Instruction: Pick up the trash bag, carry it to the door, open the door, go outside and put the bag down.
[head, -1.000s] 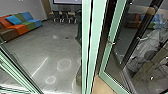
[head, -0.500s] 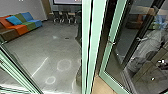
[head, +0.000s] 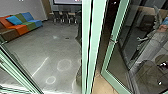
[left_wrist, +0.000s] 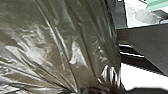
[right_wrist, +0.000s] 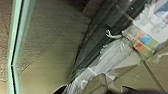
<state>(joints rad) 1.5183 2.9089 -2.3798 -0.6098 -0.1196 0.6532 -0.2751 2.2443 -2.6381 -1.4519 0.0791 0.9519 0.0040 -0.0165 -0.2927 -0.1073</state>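
The dark, shiny trash bag (left_wrist: 57, 47) looms large in the left wrist view. Its folds run together into a gathered neck, where my left gripper (left_wrist: 82, 90) is shut on it. To the right in the head view stands the glass door (head: 107, 60) with its pale green frame and small handle (head: 113, 40), ajar beside the green post (head: 86, 50). Glass with pale reflections lies before the right wrist camera, beside a green frame edge (right_wrist: 11, 65). The state of my right gripper cannot be made out.
Left of the post, a glass pane gives onto a room with grey floor (head: 50, 45), a multicoloured sofa (head: 21, 28) and chairs (head: 60, 18) under a screen (head: 66, 2). Another green frame (head: 20, 71) slants across the lower left. Pale floor (head: 98, 83) shows by the door's foot.
The door has swung a little farther from the post, its handle and lower corner shifting right. Reflections in its glass have moved, while the room at left looks unchanged.
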